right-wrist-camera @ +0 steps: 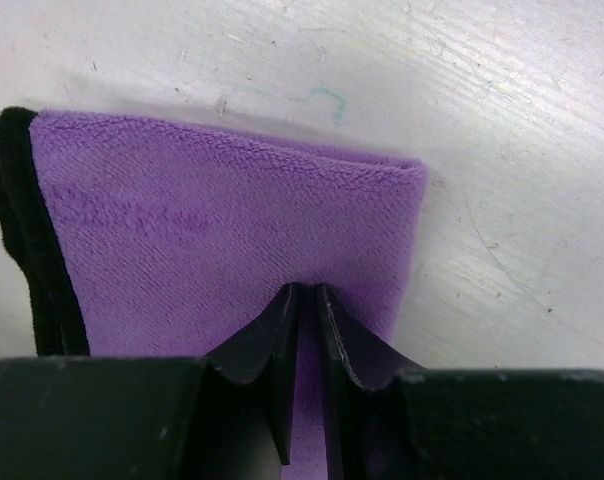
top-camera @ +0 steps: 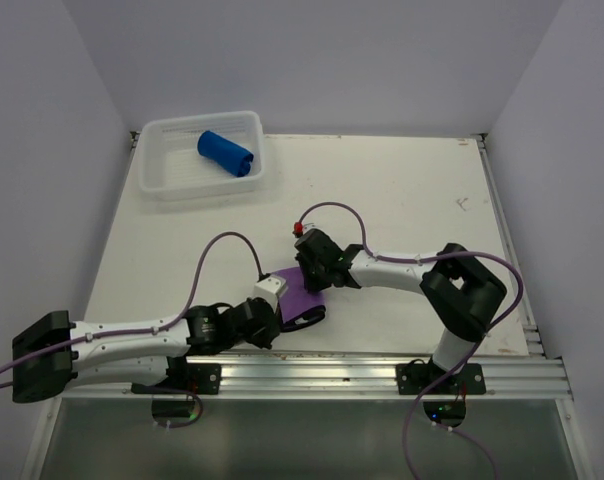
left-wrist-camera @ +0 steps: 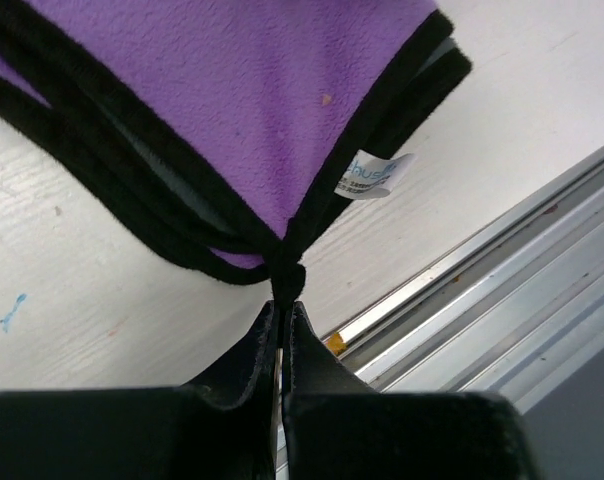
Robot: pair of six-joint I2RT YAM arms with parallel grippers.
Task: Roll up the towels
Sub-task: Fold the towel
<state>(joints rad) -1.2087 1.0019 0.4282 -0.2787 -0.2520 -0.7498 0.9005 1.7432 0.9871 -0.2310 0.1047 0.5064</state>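
pincers (left-wrist-camera: 282, 300) (right-wrist-camera: 307, 292) on purple (right-wrist-camera: 232, 230); blue (top-camera: 226, 153) in basket (top-camera: 204, 119)

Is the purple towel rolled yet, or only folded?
Only folded: the purple towel lies flat in stacked layers, dark edges showing, with the left claw pinching one corner.

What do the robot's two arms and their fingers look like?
The left arm and right arm have white links, black joints and black bases on a silver rail. A purple cable loops along each. A small red part sits by the right wrist. The fingers are black and taper to thin tips.
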